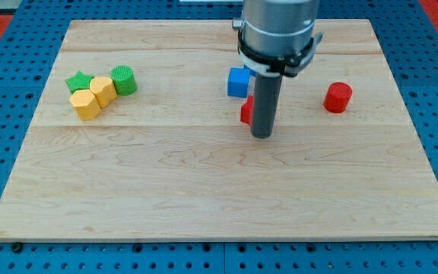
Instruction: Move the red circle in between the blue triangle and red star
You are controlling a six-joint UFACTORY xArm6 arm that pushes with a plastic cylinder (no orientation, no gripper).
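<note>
Two red blocks lie on the pale wooden board (204, 190): the red circle block (338, 97) well apart at the view's right, and a red block (245, 113), shape half hidden, touching my tip (261, 135) on its left. Just above it sits the blue block (239, 81); the arm carries no claw, only the dark rod

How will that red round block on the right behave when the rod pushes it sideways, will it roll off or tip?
The red circle stands on a flat end, short and wide, so it will probably slide, not tip or roll. Its curved side may let my tip slip off-centre, swerving it. The wooden board looks smooth, so it should glide easily.
</note>
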